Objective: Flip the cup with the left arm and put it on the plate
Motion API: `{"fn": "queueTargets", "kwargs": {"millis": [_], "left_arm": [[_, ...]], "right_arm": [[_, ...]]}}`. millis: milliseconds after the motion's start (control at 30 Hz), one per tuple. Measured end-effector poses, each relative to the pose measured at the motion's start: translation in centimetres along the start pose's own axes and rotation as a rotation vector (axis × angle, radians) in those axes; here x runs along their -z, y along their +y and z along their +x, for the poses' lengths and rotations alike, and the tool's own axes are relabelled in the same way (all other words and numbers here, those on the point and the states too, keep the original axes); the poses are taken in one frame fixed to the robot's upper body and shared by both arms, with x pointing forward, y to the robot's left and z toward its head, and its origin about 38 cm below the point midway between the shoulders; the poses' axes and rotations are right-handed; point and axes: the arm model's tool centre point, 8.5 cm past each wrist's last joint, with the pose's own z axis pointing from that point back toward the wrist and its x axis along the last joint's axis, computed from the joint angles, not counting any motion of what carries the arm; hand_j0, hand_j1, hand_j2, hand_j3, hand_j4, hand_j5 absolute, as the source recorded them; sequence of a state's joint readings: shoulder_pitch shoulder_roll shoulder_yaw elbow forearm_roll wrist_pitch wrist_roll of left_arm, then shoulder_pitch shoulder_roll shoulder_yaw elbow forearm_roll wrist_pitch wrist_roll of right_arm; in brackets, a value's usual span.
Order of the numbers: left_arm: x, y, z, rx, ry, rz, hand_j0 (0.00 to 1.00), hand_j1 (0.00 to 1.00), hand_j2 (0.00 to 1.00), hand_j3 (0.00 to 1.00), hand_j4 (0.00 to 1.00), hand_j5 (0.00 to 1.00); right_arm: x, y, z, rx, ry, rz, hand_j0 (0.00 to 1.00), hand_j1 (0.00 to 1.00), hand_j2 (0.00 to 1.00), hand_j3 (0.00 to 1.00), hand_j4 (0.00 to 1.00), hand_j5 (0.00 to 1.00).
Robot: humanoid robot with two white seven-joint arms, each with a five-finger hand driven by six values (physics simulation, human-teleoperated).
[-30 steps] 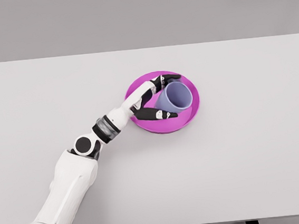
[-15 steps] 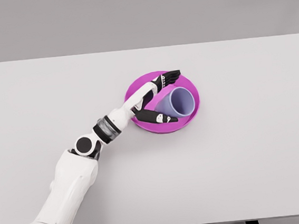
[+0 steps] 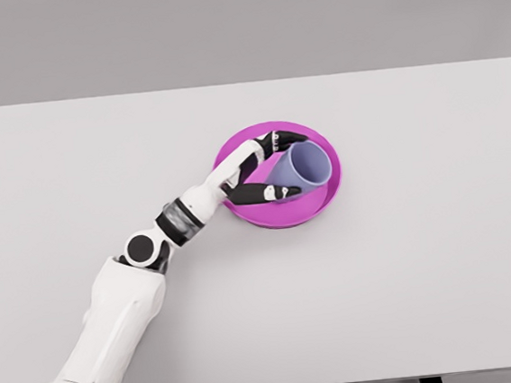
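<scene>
So here's what you've got: the left arm (image 3: 123, 317) comes in from the lower left of the frame and stretches diagonally up toward the middle, with the left hand (image 3: 255, 169) sitting over the left part of the magenta plate (image 3: 316, 206). The plate's a bit right of center on the white table (image 3: 426, 275).

The lavender cup (image 3: 303, 166) is on the plate, tilted, its open mouth facing up and to the right so you can look straight into it. Its base end points back toward the palm.

The hand is wrapped around the cup from the left: the dark fingers (image 3: 282, 138) run along the upper side of it, and the thumb (image 3: 260, 193) reaches across just below it on the lower side. So the cup's pinched between fingers and thumb, a fairly narrow grasp. Whether the thumb's actually pressing on the cup wall or just lying right beside it, you can't really tell from this angle.

The cup's bottom edge looks like it's touching the plate surface, near the plate's center.
</scene>
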State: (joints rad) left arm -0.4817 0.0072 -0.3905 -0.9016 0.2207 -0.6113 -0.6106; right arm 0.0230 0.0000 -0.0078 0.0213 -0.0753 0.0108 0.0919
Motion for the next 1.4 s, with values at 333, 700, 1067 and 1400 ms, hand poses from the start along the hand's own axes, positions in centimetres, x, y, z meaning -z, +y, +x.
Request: {"fn": "queueTargets", "kwargs": {"millis": [333,700,1067,1400], "left_arm": [[-1.0,1.0,0.0,0.024,0.016,0.003,1.0,1.0,1.0,1.0,1.0,1.0],[-1.4,2.1,1.6,0.084,-0.008,-0.015,1.0,1.0,1.0,1.0,1.0,1.0],[-4.3,4.6,2.1,0.154,0.036,-0.015,1.0,1.0,1.0,1.0,1.0,1.0],[-3.7,4.0,2.5,0.154,0.014,-0.027,1.0,1.0,1.0,1.0,1.0,1.0]], "right_arm": [[0.0,0.0,0.0,0.0,0.0,0.0,1.0,1.0,1.0,1.0,1.0,1.0],[0.0,0.0,0.0,0.0,0.0,0.0,1.0,1.0,1.0,1.0,1.0,1.0],[0.0,0.0,0.0,0.0,0.0,0.0,1.0,1.0,1.0,1.0,1.0,1.0],[0.0,0.0,0.0,0.0,0.0,0.0,1.0,1.0,1.0,1.0,1.0,1.0]]}}
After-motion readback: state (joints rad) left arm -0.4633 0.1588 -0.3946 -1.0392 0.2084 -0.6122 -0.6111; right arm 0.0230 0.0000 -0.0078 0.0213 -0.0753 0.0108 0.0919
